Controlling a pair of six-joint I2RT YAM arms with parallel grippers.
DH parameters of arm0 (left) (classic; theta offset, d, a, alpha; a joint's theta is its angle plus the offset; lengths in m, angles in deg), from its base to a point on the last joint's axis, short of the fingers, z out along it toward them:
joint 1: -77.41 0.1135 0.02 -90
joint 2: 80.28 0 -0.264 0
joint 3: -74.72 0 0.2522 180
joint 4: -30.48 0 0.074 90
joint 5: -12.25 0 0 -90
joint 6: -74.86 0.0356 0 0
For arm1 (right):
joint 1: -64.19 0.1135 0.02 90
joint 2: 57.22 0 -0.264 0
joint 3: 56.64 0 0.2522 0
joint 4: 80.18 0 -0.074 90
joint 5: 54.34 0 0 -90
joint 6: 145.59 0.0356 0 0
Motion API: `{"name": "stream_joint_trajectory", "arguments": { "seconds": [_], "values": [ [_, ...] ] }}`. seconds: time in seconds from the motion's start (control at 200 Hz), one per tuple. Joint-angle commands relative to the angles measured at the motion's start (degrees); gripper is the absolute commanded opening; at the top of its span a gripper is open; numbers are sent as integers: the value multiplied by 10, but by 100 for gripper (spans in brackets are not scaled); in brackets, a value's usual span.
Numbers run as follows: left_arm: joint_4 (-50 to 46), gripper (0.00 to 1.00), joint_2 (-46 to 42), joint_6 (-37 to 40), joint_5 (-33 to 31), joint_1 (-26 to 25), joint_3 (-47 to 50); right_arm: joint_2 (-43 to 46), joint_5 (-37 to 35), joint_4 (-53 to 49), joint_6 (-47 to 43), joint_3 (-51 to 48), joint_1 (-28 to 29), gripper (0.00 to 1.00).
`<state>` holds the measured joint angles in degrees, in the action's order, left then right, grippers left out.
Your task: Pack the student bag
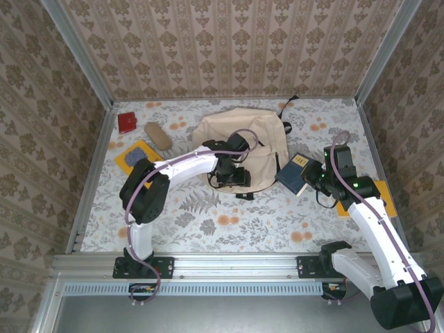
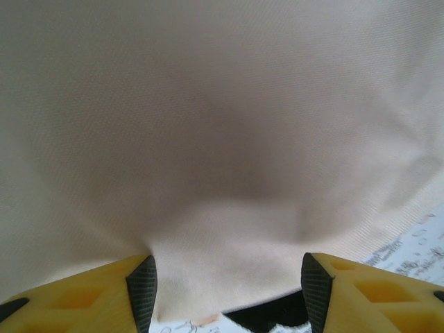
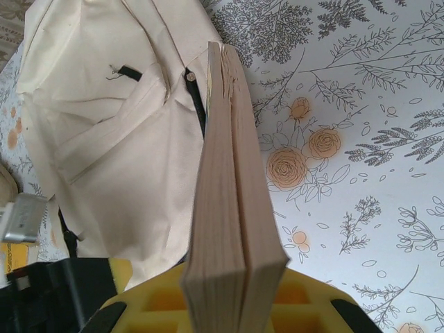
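Note:
The student bag [image 1: 243, 139] is a large beige fabric backpack lying flat at the middle back of the table. My left gripper [image 1: 232, 177] sits at its near edge. In the left wrist view the left gripper [image 2: 229, 277] is open, its black pads [image 2: 142, 291] wide apart, with beige bag cloth [image 2: 222, 125] lying slack between them and creased against the left pad. My right gripper [image 1: 313, 180] is shut on a blue-covered book [image 1: 294, 173], held just right of the bag. The book's page edges [image 3: 229, 208] stand upright between the right gripper [image 3: 232, 309], beside the bag [image 3: 118, 139].
A red item [image 1: 127, 123], a tan oblong pouch [image 1: 157, 134] and a yellow and blue flat item [image 1: 136, 156] lie at the back left. An orange flat piece [image 1: 386, 200] lies under the right arm. Patterned walls close in the flowered table [image 1: 229, 222].

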<state>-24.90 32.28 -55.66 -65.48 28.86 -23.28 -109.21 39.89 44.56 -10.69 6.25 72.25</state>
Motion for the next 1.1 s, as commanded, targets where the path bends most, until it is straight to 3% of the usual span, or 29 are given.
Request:
{"name": "stream_joint_trajectory", "arguments": {
  "seconds": [0.0,0.135,0.315,0.41,0.78,0.905,0.975,1.095],
  "values": [
    [-26,57,35,-6,17,4,-25,8,-9,5,-5,5,-3,9],
    [-22,45,51,-10,17,13,-31,9,-5,9,-3,1,-3,9],
    [-22,9,53,-12,19,19,-30,10,-4,12,-2,-3,-3,9],
    [-12,0,37,-11,15,22,-25,11,-7,6,-5,1,-4,9],
    [21,0,-38,-1,4,38,-25,38,-55,-49,-21,36,-6,9],
    [20,0,-46,47,-7,20,-35,40,-52,-54,-21,36,-6,9],
    [-8,23,-32,84,-26,-1,-64,39,-54,-56,-20,36,-6,9],
    [-55,42,9,124,-61,-40,-123,35,-62,-62,-20,34,-7,9]
  ]
}}
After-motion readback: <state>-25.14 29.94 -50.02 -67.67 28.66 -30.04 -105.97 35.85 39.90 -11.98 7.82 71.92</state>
